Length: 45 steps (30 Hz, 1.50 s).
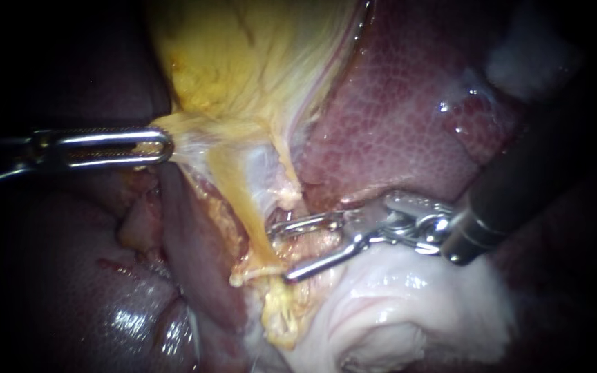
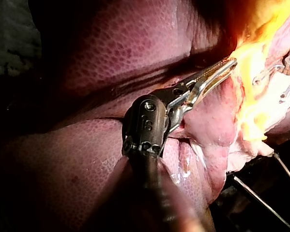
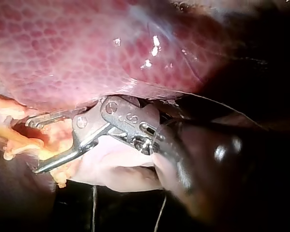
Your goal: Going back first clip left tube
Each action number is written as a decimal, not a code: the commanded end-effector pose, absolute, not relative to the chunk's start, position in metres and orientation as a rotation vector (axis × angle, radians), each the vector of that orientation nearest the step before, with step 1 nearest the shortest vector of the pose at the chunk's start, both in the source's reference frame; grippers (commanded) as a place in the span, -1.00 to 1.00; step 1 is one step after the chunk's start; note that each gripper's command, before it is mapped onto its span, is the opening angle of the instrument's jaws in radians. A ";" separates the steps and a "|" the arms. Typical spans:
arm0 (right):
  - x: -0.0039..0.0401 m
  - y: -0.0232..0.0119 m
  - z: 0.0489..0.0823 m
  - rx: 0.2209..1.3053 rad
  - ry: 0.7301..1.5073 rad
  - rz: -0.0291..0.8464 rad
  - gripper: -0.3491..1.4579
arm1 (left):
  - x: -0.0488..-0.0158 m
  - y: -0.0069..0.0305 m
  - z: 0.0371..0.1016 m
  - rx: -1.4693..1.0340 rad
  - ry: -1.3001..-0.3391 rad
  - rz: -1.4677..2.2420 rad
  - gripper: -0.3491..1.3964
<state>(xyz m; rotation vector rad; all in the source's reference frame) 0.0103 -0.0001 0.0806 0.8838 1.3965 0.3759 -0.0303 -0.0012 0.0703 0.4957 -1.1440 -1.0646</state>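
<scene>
Yellow, slick fatty tissue (image 1: 195,135) is pinched in my left instrument's (image 1: 166,146) closed jaws, while my right instrument's (image 1: 281,253) open jaws apparently straddle the soft, fragile yellow tube (image 1: 242,200), best taken squarely.

Mottled red liver (image 1: 395,117), yellow fatty tissue (image 1: 243,62) beside it, glistening pale white tissue (image 1: 409,297) below

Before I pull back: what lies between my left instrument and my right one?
In the endoscope view, yellow tissue, stretched taut, runs from the left instrument to the right instrument.
</scene>
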 end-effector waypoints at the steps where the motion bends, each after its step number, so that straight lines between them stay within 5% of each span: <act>1: 0.0095 0.0003 0.0797 0.869 1.402 0.371 0.05 | -0.0303 -0.0012 0.0703 0.495 -1.144 -1.065 -1.00; 16: 0.0027 0.0043 0.0705 0.759 1.389 0.319 0.05 | -0.0311 -0.0017 0.0711 0.489 -1.145 -1.064 -1.00; 31: 0.0030 0.0030 0.0704 0.742 1.386 0.306 0.05 | -0.0407 -0.0058 0.0772 0.523 -1.157 -0.994 -1.00; 45: 0.0032 0.0029 0.0701 0.741 1.387 0.306 0.05 | -0.0415 -0.0058 0.0774 0.529 -1.153 -0.986 -1.00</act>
